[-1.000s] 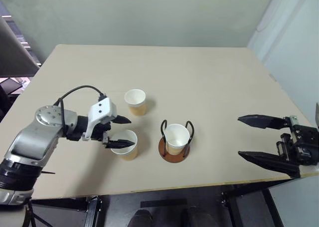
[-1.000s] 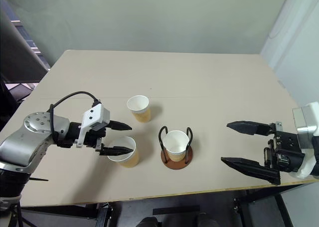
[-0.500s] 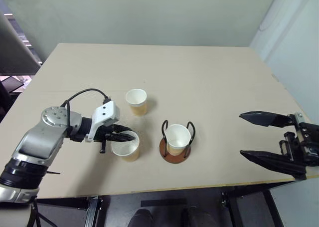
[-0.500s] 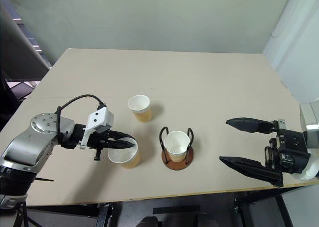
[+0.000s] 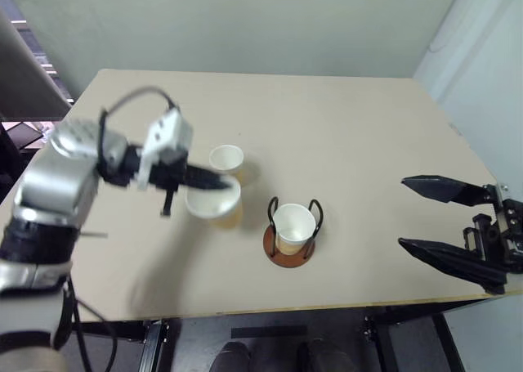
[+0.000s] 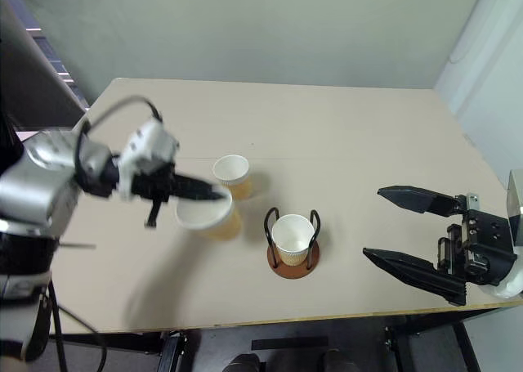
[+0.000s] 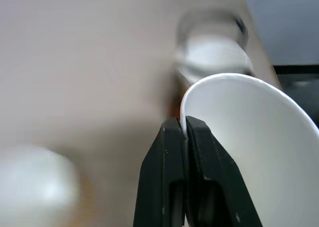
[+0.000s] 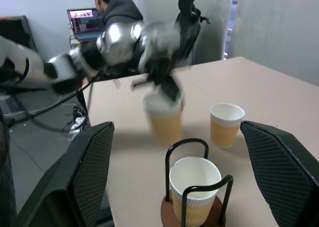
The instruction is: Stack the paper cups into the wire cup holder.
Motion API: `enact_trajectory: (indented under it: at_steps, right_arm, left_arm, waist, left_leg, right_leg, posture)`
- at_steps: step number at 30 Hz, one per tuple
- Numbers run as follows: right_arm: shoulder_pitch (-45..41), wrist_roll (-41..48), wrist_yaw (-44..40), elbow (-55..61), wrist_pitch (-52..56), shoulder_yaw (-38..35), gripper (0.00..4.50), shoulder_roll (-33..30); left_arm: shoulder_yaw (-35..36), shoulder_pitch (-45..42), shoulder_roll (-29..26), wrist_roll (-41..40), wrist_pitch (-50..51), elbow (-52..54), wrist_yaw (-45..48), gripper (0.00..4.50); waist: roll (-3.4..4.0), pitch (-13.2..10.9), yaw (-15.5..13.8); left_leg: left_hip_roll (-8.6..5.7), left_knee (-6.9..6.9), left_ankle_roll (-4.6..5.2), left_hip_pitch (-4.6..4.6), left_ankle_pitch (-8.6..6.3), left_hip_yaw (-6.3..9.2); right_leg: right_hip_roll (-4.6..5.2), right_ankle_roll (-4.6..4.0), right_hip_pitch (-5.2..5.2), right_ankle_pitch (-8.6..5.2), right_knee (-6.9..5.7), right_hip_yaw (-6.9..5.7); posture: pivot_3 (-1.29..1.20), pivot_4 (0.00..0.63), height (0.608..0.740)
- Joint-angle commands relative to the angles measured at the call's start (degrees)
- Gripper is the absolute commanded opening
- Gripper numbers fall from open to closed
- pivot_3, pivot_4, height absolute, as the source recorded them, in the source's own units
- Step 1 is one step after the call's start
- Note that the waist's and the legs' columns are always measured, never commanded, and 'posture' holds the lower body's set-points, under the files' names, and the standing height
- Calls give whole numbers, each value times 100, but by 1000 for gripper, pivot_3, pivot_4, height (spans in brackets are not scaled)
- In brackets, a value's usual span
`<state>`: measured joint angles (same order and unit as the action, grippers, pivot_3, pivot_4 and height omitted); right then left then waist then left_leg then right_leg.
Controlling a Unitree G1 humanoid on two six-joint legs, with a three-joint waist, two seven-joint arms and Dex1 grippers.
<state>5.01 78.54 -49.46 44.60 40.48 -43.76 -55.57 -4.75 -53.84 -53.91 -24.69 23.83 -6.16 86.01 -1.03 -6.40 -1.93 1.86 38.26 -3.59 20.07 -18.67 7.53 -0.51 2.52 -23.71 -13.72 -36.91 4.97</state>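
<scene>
I had the left gripper (image 7: pixel 185 129) pinched thin on the rim of a light, crushable cup (image 6: pixel 203 214) above the desk, left of the holder (image 6: pixel 292 241) near the front edge; right gripper (image 6: pixel 409 235) gaped empty.

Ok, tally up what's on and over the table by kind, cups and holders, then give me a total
Paper cups: 3, one held by the left gripper at its rim, one standing on the table, one in the holder
Wire cup holder: 1
Total: 4
</scene>
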Motion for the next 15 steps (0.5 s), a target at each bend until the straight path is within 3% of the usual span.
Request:
enact_trajectory:
  at_steps: [1, 4, 8, 15]
  right_arm:
    - [-26, 65, 16, 42, -91, -63, 4125, -128]
    - [-22, -12, 26, 43, -102, 1, 4125, -162]
    - [30, -67, 152, 163, -133, 45, 4125, -125]
    - [376, -66, 213, 314, -23, -252, 4125, -183]
  left_arm:
    - [-33, -1028, 405, 194, -614, -918, 281, 67]
    - [-261, -2067, 1138, 86, -1023, -1776, 607, 67]
    - [-1118, -2294, 1715, -541, -1149, -1702, 649, 67]
    - [-2244, -2192, 1792, -1101, -1267, -1385, 649, 67]
  waist:
    - [0, -1, -1]
    - [-20, -10, -74]
    - [-5, -7, -88]
    - [-4, -9, -98]
  left_leg:
    - [-1, -1, 3, 1, -2, -2]
    - [0, 14, 5, 18, -3, 10]
    - [-11, 21, 15, 32, -8, 0]
    - [-13, 77, 19, 90, -9, -11]
  right_leg:
    - [0, 0, 0, 0, 3, 0]
    - [15, 12, -2, 7, 9, -2]
    - [51, 49, -3, 19, 27, -1]
    - [65, 113, -22, 44, 60, 1]
  posture:
    - [0, 150, 740]
    - [0, 150, 740]
    - [0, 150, 740]
    - [0, 150, 740]
